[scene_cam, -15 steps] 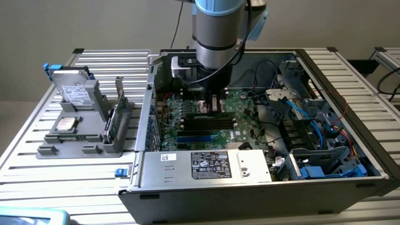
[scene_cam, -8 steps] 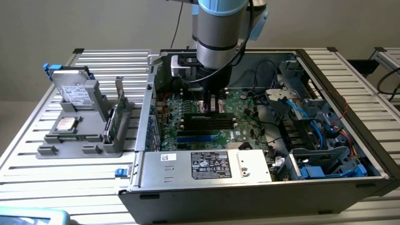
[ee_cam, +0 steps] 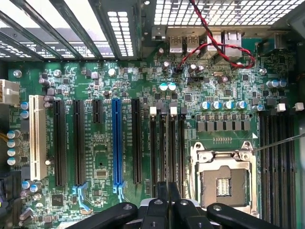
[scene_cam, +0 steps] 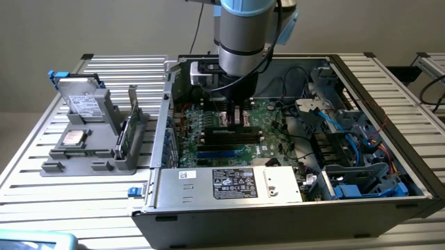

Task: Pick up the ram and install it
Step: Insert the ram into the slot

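The ram point(scene_cam: 121, 139), a thin green stick, is in my gripper, inside the computer case. My gripper point(scene_cam: 235, 121) hangs inside the open case, a little above the black memory slots point(scene_cam: 230, 136) of the green motherboard. In the wrist view the two dark fingers point(ee_cam: 162, 198) are pressed together, and I see the ram edge-on between them. The memory slots point(ee_cam: 167, 148) with their white clips lie just beyond the fingertips.
A grey fixture on the table at the exterior view's left carries a silver hard drive point(scene_cam: 85, 104) and a processor chip point(scene_cam: 73, 138). A power supply point(scene_cam: 230, 183) closes the case's near side. Drive cages and blue cables point(scene_cam: 347, 140) fill its right. The open processor socket point(ee_cam: 224, 179) sits beside the slots.
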{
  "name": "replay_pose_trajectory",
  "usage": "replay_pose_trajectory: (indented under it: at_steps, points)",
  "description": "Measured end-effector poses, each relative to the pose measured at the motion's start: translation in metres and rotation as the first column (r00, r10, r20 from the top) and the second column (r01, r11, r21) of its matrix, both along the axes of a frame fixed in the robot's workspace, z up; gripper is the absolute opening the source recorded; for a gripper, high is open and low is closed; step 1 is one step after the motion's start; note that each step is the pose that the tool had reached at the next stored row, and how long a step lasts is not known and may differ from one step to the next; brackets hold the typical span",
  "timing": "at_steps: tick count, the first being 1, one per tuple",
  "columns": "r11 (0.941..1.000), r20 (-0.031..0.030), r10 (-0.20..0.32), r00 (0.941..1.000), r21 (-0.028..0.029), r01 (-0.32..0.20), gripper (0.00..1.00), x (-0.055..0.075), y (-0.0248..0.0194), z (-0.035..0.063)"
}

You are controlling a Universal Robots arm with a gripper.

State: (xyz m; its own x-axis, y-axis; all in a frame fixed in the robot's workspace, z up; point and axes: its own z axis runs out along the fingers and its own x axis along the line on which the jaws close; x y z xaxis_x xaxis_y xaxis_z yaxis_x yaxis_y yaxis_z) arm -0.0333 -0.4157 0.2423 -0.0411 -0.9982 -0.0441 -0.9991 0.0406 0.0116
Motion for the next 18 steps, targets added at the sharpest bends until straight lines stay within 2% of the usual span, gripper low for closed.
replay_pose_trajectory:
  at_steps: [2, 5, 11, 18]
  points:
    - [1.0000, 0.0000, 0.000, 1.0000, -0.0079, 0.000, 0.12, 0.0001, 0.0000, 0.0000]
    - [0.9999, -0.0001, 0.000, 1.0000, -0.0134, 0.000, 0.12, 0.0002, 0.0000, 0.0001]
    - [0.9998, 0.0000, 0.000, 1.0000, -0.0175, 0.000, 0.12, 0.0009, 0.0000, 0.0000]
    - [0.9998, 0.0001, 0.000, 1.0000, -0.0177, 0.000, 0.12, 0.0014, -0.0004, -0.0018]
